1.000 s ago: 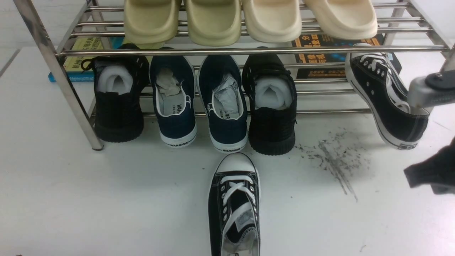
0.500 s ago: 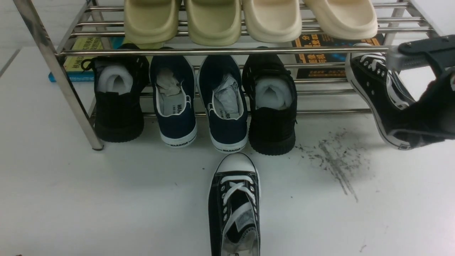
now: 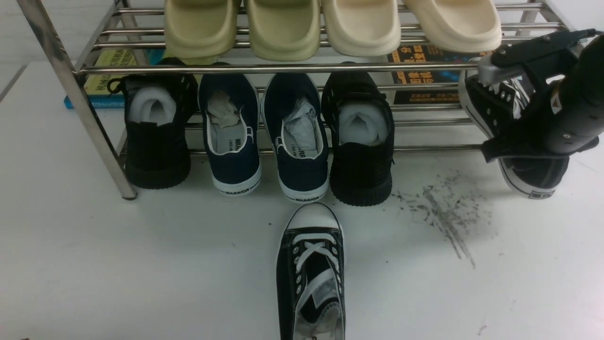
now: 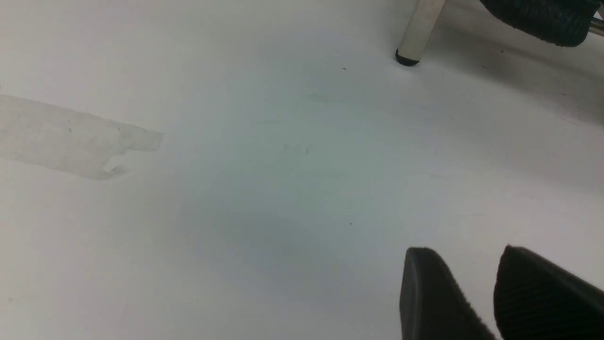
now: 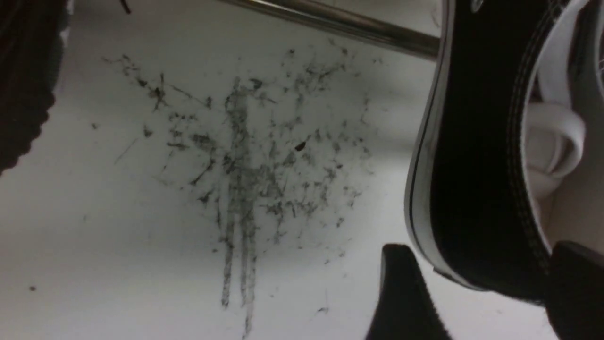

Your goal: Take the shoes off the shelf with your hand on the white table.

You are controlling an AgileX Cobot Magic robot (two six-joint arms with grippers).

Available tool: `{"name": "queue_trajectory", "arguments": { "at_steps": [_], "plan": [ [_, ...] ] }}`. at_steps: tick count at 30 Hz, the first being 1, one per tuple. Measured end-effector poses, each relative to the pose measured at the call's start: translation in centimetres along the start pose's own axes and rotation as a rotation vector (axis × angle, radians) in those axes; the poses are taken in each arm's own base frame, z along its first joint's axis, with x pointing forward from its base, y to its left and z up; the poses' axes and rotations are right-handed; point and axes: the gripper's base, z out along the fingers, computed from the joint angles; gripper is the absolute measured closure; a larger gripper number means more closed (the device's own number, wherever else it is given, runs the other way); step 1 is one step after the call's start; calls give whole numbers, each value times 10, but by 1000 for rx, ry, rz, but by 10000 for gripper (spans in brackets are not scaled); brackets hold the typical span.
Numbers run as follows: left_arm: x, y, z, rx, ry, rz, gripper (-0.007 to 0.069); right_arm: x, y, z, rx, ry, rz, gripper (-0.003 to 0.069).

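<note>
Lab setup: shoe rack (image 3: pixel 283 69) on white table (image 3: pixel 141 264).

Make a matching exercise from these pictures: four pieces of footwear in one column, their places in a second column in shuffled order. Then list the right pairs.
Things:
1. pale slippers
2. navy slip-ons
3. near sneaker
4. far sneaker

Places:
A. between the right gripper's open jaws, at the rack's right end
B. rack's lower tier, between two black shoes
C. on the white table, in front of the rack
D. rack's top tier

Pairs: 1-D, 2-B, 3-C, 4-A.
</note>
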Motion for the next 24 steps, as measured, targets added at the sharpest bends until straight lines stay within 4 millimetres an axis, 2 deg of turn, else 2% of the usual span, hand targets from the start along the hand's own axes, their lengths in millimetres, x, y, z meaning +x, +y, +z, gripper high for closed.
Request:
{"name": "queue_trajectory", "arguments": {
  "at_steps": [14, 24],
  "plan": [
    [0, 0, 0, 0, 0, 0, 385, -10, 4, 27, 37, -73, -15, 243],
    [0, 0, 0, 0, 0, 0, 385, -9, 6, 62, 115, -34, -96, 243]
  ]
}}
